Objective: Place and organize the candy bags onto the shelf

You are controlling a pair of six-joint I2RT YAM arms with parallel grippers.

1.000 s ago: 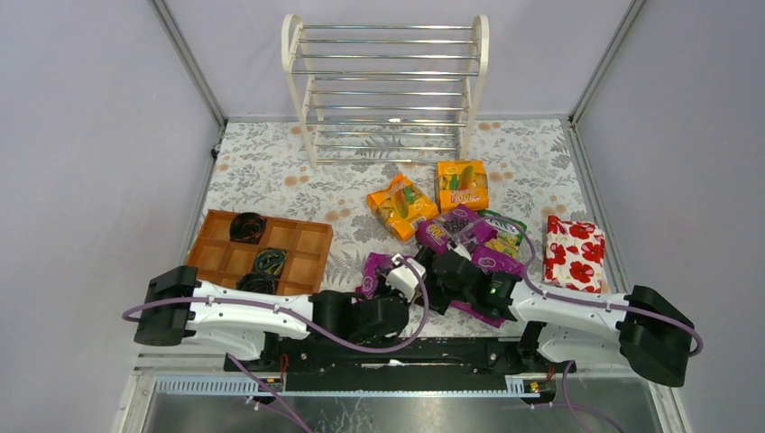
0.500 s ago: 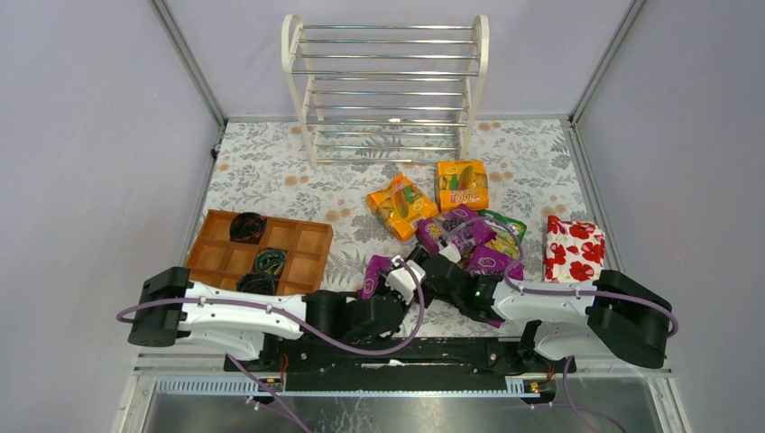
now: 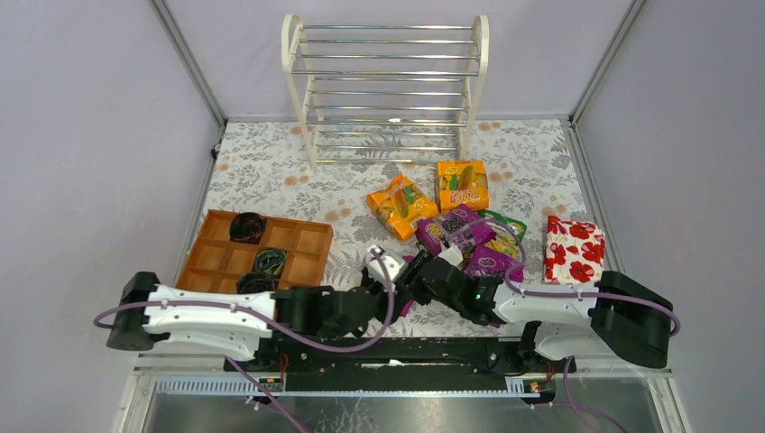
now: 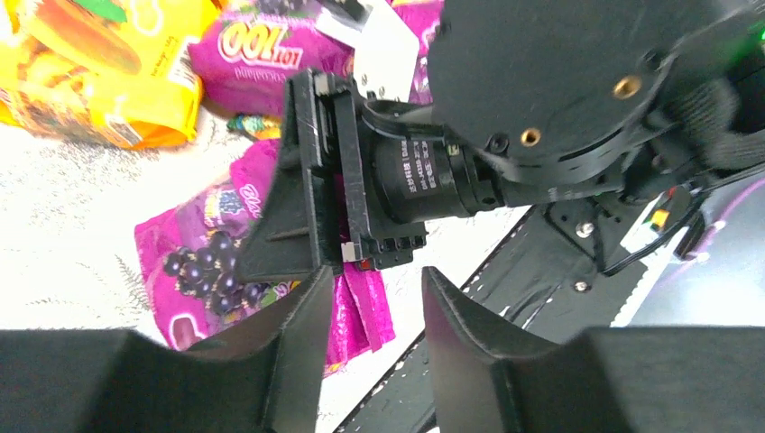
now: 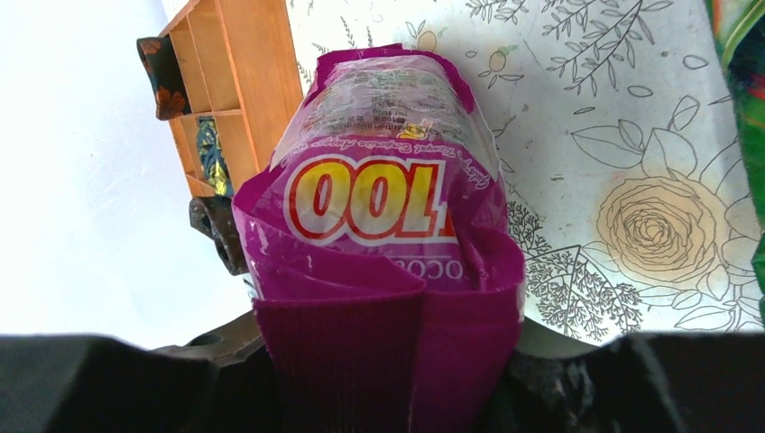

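While my right gripper point(image 5: 388, 370) pinches the purple bag point(image 5: 388, 198) | my left gripper point(image 4: 374, 293) is spread | I keep the bag low, hold tight.

Top view: high behind, facing down over the whole table point(image 3: 271, 171); wrist views: low, close in on the purple bags point(image 3: 451, 233) it also shows

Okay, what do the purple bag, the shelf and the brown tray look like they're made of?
The purple bag: thin glossy plastic film, creased. The shelf: shiny chrome-looking metal rods, white side panels probably plastic or painted. The brown tray: likely wood, matte, orange-brown dividers.
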